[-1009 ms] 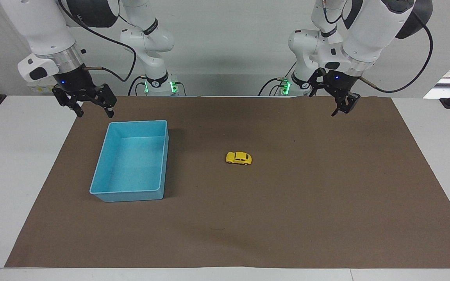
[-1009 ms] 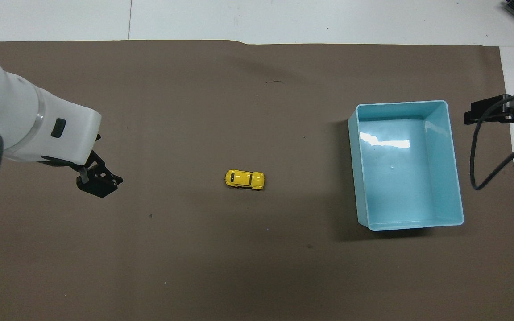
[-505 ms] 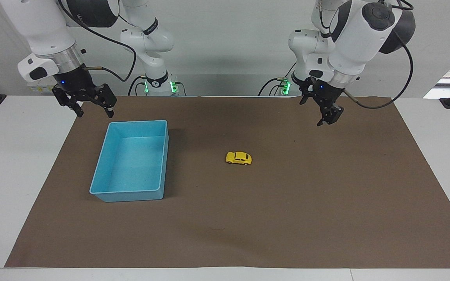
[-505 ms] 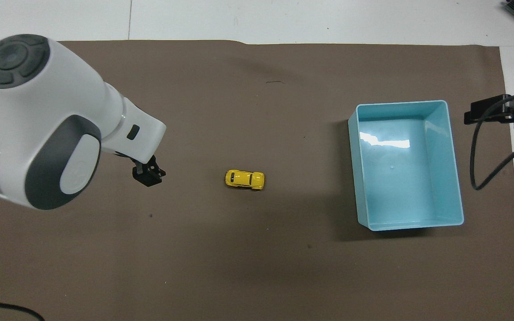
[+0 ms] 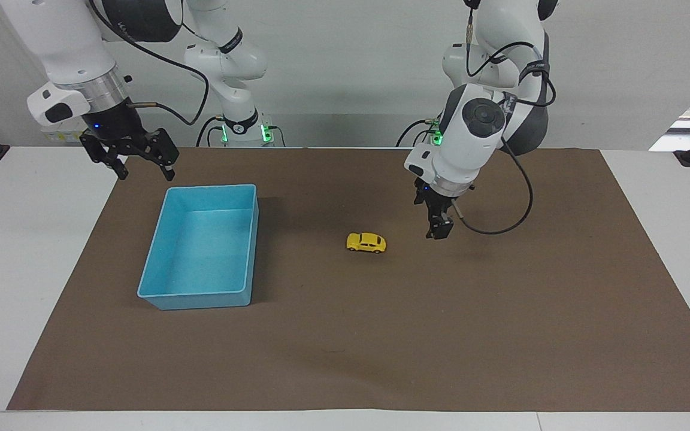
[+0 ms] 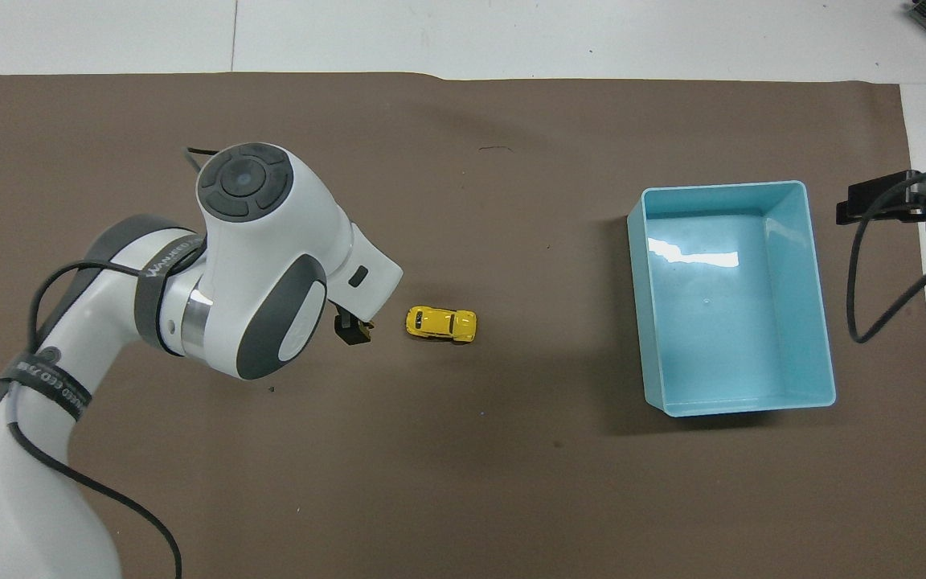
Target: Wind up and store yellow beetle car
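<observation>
The yellow beetle car (image 5: 366, 242) (image 6: 441, 323) stands on its wheels on the brown mat, near the middle of the table. My left gripper (image 5: 439, 232) (image 6: 353, 332) hangs low over the mat just beside the car, toward the left arm's end of the table. It points down, is open, holds nothing and does not touch the car. My right gripper (image 5: 146, 173) (image 6: 853, 207) waits open and empty in the air by the blue bin's long side away from the car.
An empty blue bin (image 5: 201, 298) (image 6: 752, 407) sits on the brown mat (image 5: 441, 335) toward the right arm's end of the table. White tabletop borders the mat at both ends. A black cable loops down beside the left wrist.
The left arm has swung in from its end of the table and come down to just beside the car. The car, the bin and the right arm have not moved.
</observation>
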### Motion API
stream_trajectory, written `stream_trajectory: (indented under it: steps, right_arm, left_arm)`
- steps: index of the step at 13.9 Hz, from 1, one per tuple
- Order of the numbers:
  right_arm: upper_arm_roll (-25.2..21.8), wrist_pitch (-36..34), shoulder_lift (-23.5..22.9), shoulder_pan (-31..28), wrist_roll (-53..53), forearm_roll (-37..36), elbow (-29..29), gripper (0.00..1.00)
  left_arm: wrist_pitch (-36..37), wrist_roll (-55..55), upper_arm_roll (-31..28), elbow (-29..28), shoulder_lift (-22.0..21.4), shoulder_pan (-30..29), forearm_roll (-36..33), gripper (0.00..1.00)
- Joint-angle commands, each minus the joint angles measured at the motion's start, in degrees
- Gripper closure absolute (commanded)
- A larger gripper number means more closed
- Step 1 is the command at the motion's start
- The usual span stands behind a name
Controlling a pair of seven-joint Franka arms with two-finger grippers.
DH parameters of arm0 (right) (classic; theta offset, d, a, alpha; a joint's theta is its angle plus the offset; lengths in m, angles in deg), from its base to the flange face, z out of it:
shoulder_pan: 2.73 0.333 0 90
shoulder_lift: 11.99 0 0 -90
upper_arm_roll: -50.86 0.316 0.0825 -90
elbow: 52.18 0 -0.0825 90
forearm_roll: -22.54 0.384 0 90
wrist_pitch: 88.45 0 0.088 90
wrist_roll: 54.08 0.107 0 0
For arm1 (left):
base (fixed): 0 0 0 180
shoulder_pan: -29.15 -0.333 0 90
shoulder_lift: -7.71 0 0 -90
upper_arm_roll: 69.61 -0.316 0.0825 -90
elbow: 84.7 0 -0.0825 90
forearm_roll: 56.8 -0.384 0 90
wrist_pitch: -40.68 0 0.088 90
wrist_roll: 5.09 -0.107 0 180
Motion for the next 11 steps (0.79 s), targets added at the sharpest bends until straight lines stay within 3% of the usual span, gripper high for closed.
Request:
stream_trajectory:
  steps: [1, 4, 11]
  right_arm:
    - [0.22, -0.77, 0.41, -0.27, -0.66, -0.17, -0.10, 0.00]
    - [0.23, -0.68, 0.41, -0.27, -0.66, -0.17, -0.10, 0.00]
    - [0.23, -0.68, 0.41, -0.27, -0.66, -0.17, -0.10, 0.00]
  left_arm:
    - [-6.64, -0.69, -1.21, -4.68, -0.37, 4.12, 0.14, 0.00]
    - [-12.19, -0.52, -1.21, -8.12, -0.20, 6.67, 0.14, 0.00]
    - [-19.58, 2.99, -1.38, -7.87, 5.86, 10.28, -1.36, 0.00]
